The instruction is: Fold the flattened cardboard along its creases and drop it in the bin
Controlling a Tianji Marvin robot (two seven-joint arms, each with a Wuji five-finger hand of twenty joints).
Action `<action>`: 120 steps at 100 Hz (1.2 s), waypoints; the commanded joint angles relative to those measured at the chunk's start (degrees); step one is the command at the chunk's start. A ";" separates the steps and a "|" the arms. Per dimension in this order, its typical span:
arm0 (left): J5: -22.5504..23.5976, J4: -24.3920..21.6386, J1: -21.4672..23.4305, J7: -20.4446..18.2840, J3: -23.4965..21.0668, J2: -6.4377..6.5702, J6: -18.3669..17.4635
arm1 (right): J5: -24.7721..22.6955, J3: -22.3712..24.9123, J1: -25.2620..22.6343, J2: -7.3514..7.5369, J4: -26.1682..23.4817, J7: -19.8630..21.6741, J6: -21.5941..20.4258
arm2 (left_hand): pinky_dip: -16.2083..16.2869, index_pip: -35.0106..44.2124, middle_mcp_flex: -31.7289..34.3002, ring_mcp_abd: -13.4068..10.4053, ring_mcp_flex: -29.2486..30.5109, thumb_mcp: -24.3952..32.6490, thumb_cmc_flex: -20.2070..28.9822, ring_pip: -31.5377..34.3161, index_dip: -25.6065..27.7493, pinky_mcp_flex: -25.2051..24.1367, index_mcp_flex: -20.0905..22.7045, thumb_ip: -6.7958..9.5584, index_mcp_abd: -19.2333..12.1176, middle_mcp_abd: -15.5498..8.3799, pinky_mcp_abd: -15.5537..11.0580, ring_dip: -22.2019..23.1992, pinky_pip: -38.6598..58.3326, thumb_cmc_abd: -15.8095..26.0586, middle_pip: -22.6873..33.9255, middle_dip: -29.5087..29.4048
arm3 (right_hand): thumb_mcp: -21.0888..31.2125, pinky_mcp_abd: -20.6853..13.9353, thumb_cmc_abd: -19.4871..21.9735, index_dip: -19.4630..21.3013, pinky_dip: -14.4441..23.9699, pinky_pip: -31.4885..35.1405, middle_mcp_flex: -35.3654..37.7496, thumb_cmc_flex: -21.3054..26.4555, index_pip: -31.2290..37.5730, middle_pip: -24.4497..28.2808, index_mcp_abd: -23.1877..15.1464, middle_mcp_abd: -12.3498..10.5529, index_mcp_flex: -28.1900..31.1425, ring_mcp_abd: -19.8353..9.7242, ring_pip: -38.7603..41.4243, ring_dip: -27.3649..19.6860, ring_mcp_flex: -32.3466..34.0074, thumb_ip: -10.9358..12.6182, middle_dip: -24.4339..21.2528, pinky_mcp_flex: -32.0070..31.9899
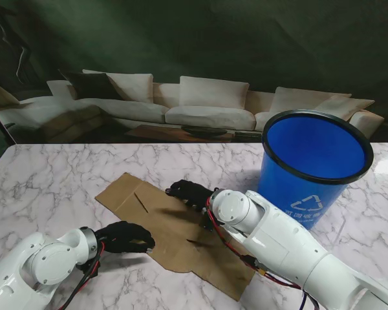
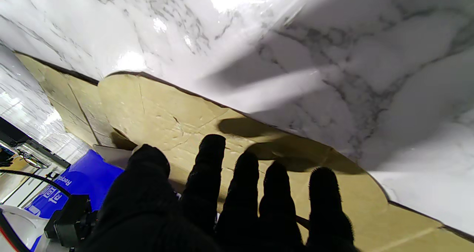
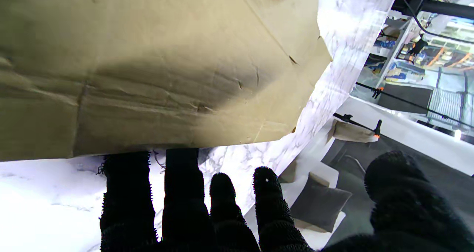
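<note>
The black-gloved right hand (image 1: 189, 192) and its white forearm cover the flat brown cardboard sheet (image 1: 174, 226) along its 3 o'clock side, so that edge is hidden. Whether its fingertips (image 3: 127, 163) touch the sheet's edge or slip under it cannot be told. The black-gloved left hand (image 1: 126, 236) overlaps the sheet's 8 o'clock edge; contact there is unclear. The round blue plastic bin (image 1: 313, 165) hides its own floor. In the left wrist view the bin (image 2: 79, 178) is cut to a sliver.
</note>
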 commanded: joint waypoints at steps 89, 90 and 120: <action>-0.08 2.23 0.33 -1.49 1.08 -0.06 0.12 | 3.99 -0.46 0.64 -0.55 -3.25 4.75 8.21 | -0.33 -0.62 -1.25 5.20 2.12 -1.65 -0.72 1.72 -0.27 -0.73 -1.57 -0.29 0.24 0.08 -1.05 -0.02 -1.59 2.06 -0.46 -0.46 | 8.60 3.34 -15.60 0.21 4.44 36.34 60.82 -5.78 9.32 40.02 3.71 -5.91 9.34 -5.42 51.85 14.46 39.13 0.92 12.52 37.88; -0.08 2.24 0.33 -1.49 1.08 -0.06 0.13 | 3.83 -0.58 0.71 -0.51 -3.25 4.84 8.17 | -0.33 -0.62 -1.21 5.22 2.12 -1.64 -0.70 1.72 -0.27 -0.73 -1.57 -0.29 0.27 0.05 -1.05 -0.02 -1.59 2.06 -0.44 -0.45 | 8.84 3.21 -16.65 0.34 4.27 36.27 60.88 -4.71 9.39 40.53 3.66 -6.26 9.80 -5.78 52.13 14.53 39.17 1.02 12.64 37.75; -0.01 2.28 0.31 -1.44 1.03 -0.07 0.14 | -1.11 -4.48 3.27 2.08 -5.20 10.45 6.48 | -0.37 -0.60 -1.23 5.05 2.07 -1.61 -0.67 1.67 -0.26 -0.76 -1.52 -0.29 0.18 0.05 -1.14 -0.04 -1.71 2.17 -0.48 -0.45 | 35.10 -3.90 -35.09 2.26 -0.41 31.15 52.77 19.56 7.69 43.10 -10.38 -10.22 15.48 -11.45 44.52 10.77 39.53 -5.67 10.52 34.40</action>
